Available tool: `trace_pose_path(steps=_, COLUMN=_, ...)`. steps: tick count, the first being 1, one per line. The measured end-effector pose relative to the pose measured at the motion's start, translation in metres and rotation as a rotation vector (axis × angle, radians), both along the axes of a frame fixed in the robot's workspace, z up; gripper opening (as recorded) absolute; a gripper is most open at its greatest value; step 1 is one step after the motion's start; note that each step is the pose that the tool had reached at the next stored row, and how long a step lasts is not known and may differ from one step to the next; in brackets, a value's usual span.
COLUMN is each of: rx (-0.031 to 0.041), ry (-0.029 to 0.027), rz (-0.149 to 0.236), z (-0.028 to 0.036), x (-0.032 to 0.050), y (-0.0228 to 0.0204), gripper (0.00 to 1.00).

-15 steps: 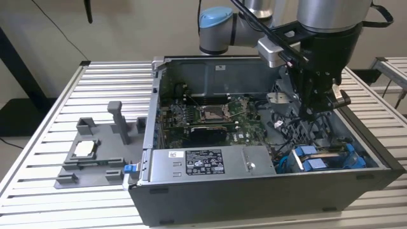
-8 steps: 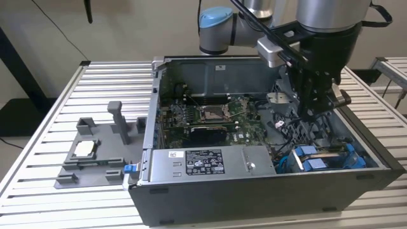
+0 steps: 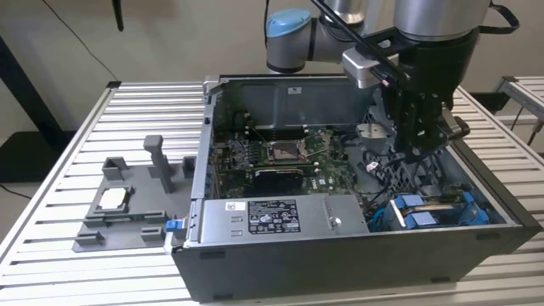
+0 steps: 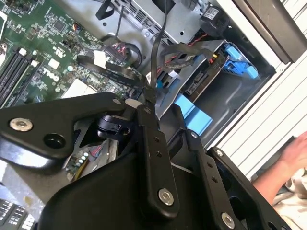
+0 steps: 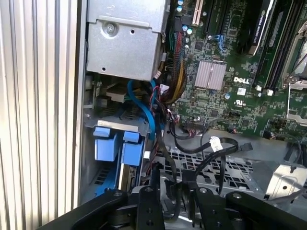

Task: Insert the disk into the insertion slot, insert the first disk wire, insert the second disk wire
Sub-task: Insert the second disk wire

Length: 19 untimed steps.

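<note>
Soft, diffuse room light fills the exterior view. The table (image 3: 68, 159) slats at the exterior view's left are pale and carry no hard shadows. The arm (image 3: 434, 16) at the upper edge has a mild sheen on its metal. The case (image 3: 340, 255) front at lower centre is dark, and its interior is dimmer than the table. In both wrist views the slats wash toward white. In the first wrist view the blue plastic at the slot (image 5: 112, 120) stays vivid, while the recess beside the grey box (image 5: 129, 43) lies in shadow.

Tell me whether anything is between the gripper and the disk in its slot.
Yes: loose black cables run between the gripper and the disk, which sits in the insertion slot. In the first wrist view they cross beside the slot's blue tabs.
</note>
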<state>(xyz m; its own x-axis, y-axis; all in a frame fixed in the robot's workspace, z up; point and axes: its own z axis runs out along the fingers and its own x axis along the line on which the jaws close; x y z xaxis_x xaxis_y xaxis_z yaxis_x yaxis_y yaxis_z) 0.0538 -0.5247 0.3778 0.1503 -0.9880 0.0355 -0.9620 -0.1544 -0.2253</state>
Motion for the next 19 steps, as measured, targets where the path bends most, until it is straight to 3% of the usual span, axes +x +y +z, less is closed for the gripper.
trace_pose_path(steps=4, rx=-0.0037, ry=-0.004, rz=0.004, z=-0.0019, x=0.0, y=0.0002, gripper=0.33)
trace_pose_path(steps=8, rx=-0.004, ry=-0.0116, rz=0.006, z=-0.0028, x=0.0, y=0.0002, gripper=0.33)
trace_pose_path(steps=10, rx=-0.0037, ry=-0.0119, rz=0.006, z=-0.003, x=0.0, y=0.0003, gripper=0.31)
trace_pose_path(steps=11, rx=-0.0037, ry=-0.012, rz=0.006, z=-0.003, x=0.0, y=0.0003, gripper=0.24)
trace_pose_path(steps=13, rx=-0.0036, ry=-0.0121, rz=0.006, z=-0.003, x=0.0, y=0.0003, gripper=0.24)
trace_pose_path(steps=14, rx=-0.0037, ry=-0.0121, rz=0.006, z=-0.003, x=0.0, y=0.0003, gripper=0.18)
trace_pose_path(steps=19, rx=-0.0035, ry=-0.0122, rz=0.006, z=-0.0031, x=0.0001, y=0.0001, gripper=0.16)
